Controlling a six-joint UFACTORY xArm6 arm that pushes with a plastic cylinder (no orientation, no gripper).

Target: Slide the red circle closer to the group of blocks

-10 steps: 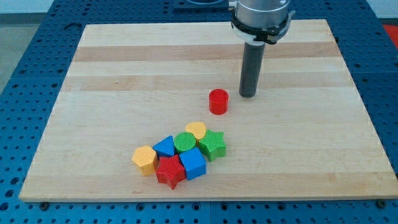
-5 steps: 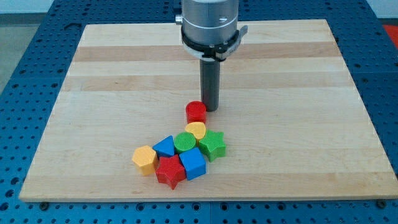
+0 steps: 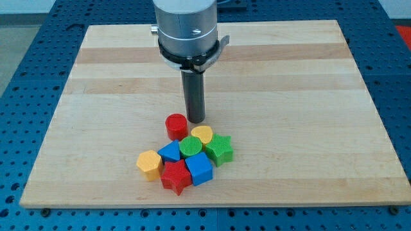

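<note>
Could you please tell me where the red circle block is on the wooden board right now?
The red circle block sits just below the board's centre, at the top-left edge of the block group, beside the green circle block, with my tip immediately to its right.

A big wooden board [image 3: 334, 96] fills most of the view. It is pale, with light and slightly darker stripes of wood running from 9 o'clock to 3 o'clock. Its edges look straight and its corners are a little rounded. Under the board is a blue table top [image 3: 32, 51] covered in rows of tiny holes. The blue shows all around the board, at 9 o'clock, 3 o'clock and 6 o'clock. At 12 o'clock, near the corners, a thin strip of something pale shows behind the blue. The light is bright and even, with soft shadows.
</note>
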